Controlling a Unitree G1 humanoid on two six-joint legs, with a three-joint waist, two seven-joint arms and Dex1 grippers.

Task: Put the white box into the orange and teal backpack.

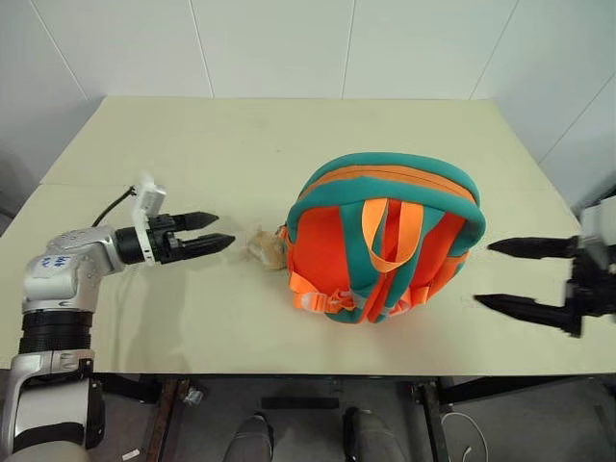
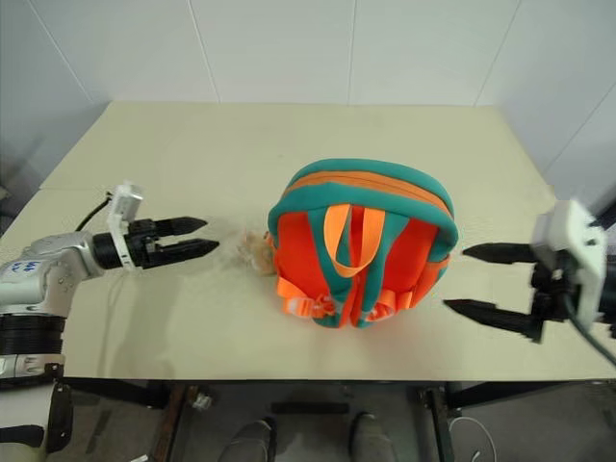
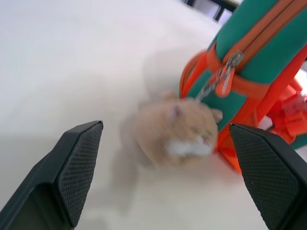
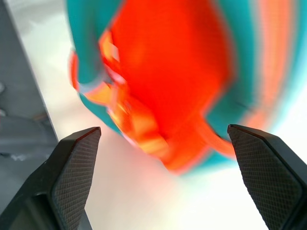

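Note:
The orange and teal backpack (image 1: 385, 241) lies zipped on the cream table, straps and light-orange handle facing up. Its beige plush charm (image 1: 265, 248) rests on the table at its left side, hanging from the zipper pull (image 3: 223, 79). The white box is hidden from view. My left gripper (image 1: 223, 231) hovers left of the charm, a short gap away, pointing at it, open and empty. My right gripper (image 1: 485, 274) is just right of the backpack, pointing at it, open with nothing between its fingers (image 4: 76, 172).
The table (image 1: 241, 144) has bare surface behind and to the left of the backpack. Its front edge (image 1: 289, 373) runs close below the backpack. White walls stand behind the table, and the floor shows beneath the front edge.

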